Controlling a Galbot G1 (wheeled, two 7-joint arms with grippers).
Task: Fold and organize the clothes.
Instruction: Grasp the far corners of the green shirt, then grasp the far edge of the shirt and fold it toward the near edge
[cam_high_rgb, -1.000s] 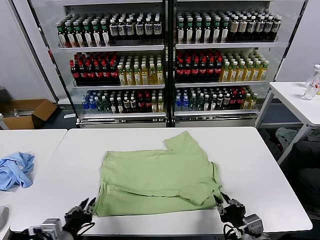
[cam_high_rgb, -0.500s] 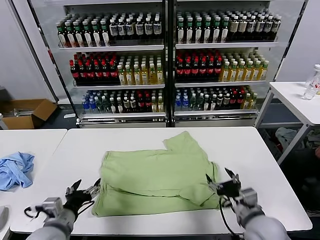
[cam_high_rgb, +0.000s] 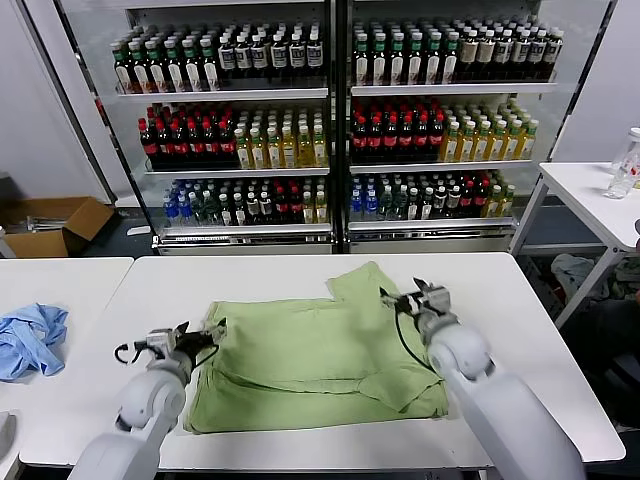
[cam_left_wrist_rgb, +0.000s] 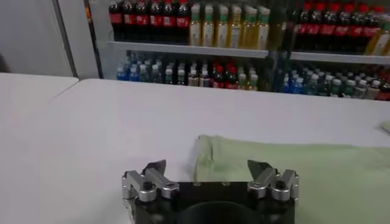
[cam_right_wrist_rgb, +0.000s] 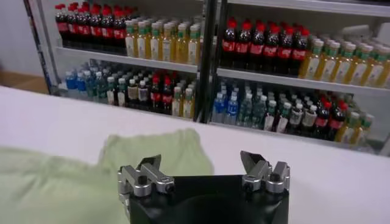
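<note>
Shirt (cam_high_rgb: 320, 350) of light green fabric lies spread on the white table (cam_high_rgb: 530, 340) in the head view, partly folded, with one sleeve sticking out toward the drinks cooler (cam_high_rgb: 335, 125) behind. The left gripper (cam_high_rgb: 205, 335) hovers at the shirt's left edge, near its far corner, its fingers spread apart and holding nothing. The right gripper (cam_high_rgb: 412, 298) is above the shirt's far right part, just beside the protruding sleeve, its fingers also apart and empty. A crumpled blue cloth (cam_high_rgb: 30, 338) rests on a second table (cam_high_rgb: 60, 280) to the left, well apart from the shirt.

From the left wrist camera, the left gripper (cam_left_wrist_rgb: 210, 173) stands wide open, with the corner of the shirt (cam_left_wrist_rgb: 292, 176) just beyond its fingertips on the table (cam_left_wrist_rgb: 91, 134).

From the right wrist camera, the right gripper (cam_right_wrist_rgb: 204, 167) is wide open too, and the shirt's sleeve (cam_right_wrist_rgb: 155, 152) lies just ahead of it, shelves of bottles (cam_right_wrist_rgb: 256, 79) filling the background.
</note>
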